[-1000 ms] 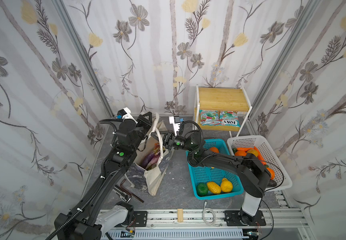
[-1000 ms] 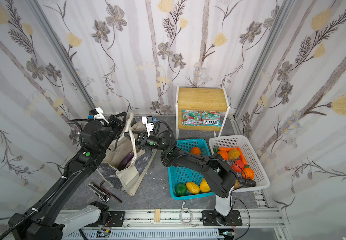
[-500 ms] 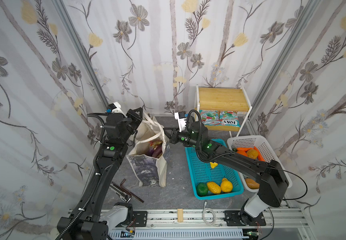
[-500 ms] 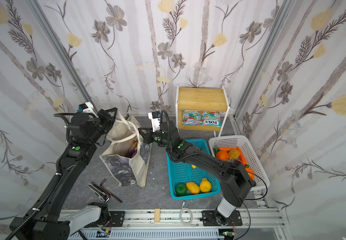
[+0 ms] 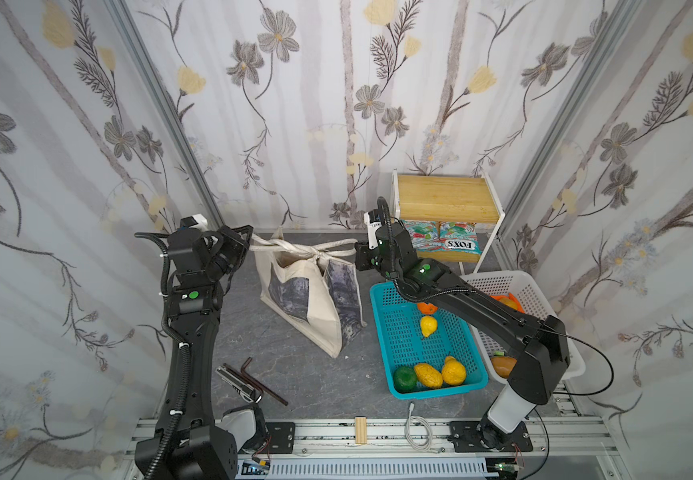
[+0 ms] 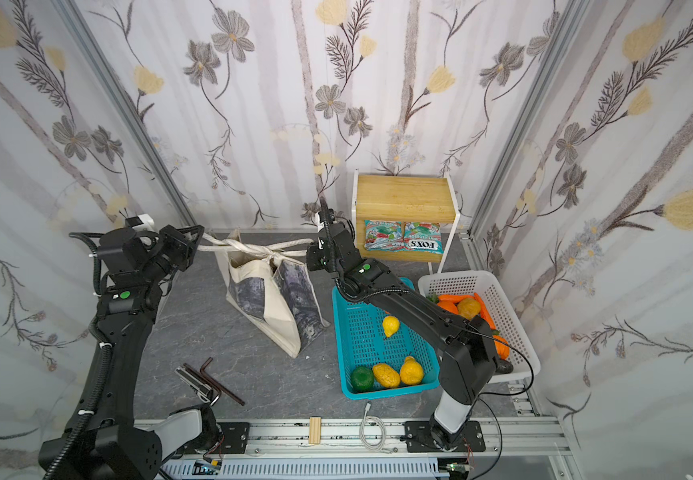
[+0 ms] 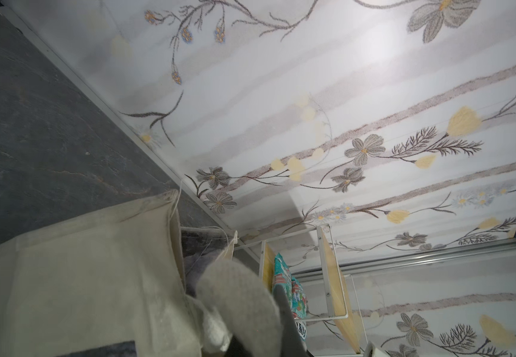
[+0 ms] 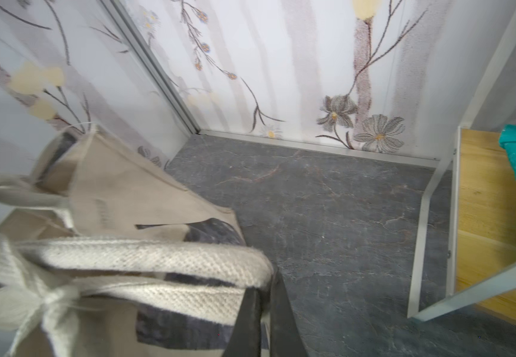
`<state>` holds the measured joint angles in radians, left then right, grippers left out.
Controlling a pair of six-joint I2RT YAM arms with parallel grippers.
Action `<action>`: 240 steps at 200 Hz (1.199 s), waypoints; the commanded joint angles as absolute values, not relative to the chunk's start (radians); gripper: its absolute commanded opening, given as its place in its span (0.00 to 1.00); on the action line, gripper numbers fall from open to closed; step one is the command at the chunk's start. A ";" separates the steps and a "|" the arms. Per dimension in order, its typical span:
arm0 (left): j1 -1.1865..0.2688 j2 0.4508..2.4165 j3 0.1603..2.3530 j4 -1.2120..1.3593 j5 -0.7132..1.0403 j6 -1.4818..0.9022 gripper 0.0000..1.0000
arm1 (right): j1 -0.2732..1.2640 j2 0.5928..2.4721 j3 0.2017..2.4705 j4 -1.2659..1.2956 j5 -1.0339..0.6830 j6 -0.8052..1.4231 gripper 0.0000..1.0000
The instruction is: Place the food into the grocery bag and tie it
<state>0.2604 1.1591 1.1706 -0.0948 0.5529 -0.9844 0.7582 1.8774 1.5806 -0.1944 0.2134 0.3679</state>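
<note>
Plainly, the left gripper (image 5: 249, 244) is closed tight on one long cream cloth handle (image 5: 272, 246) of the cream canvas tote bag with the grey-blue painting print (image 5: 294, 299). The bag stands tilted on the dark grey tabletop (image 5: 315, 386), between the two arms. A knot (image 5: 314, 257) is formed above the bag's mouth, and both handles are drawn taut away from it. The right gripper (image 5: 357, 253) is clamped fully shut on the other handle (image 5: 338, 245).

Several failures can be foreseen. If the woven strap is pulled harder, it may be slipped out of either set of shut jaws, since little cloth appears to be pinched. If the pull is uneven, the leaning bag could be dragged or tipped toward one arm. Should only a single crossing have been made, the knot might be loosened once the straps are let go.

The bag's contents cannot be made out, so it cannot be told whether all the intended food is inside. Small yellow fruits (image 5: 454, 371) are seen in the teal plastic basket (image 5: 440, 388), and more produce in the white plastic basket (image 5: 540, 299). The knot's structure is blurred in the right wrist view, and the left jaws are largely covered by strap in the left wrist view.
</note>
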 commanded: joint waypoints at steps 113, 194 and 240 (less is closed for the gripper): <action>0.285 1.192 0.984 0.301 0.414 -1.110 0.00 | 0.662 2.091 2.005 -0.385 0.689 0.155 0.00; 0.247 1.155 0.782 0.362 0.434 -1.076 0.98 | 0.742 1.912 1.744 -0.217 0.531 0.091 0.69; 0.261 1.009 0.819 0.120 0.318 -0.949 1.00 | 0.783 1.685 1.588 -0.174 0.458 0.137 0.85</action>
<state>0.2550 1.0966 0.8139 0.2462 0.4252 -1.0519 0.7719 1.7802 1.6558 -0.2394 0.4671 0.1127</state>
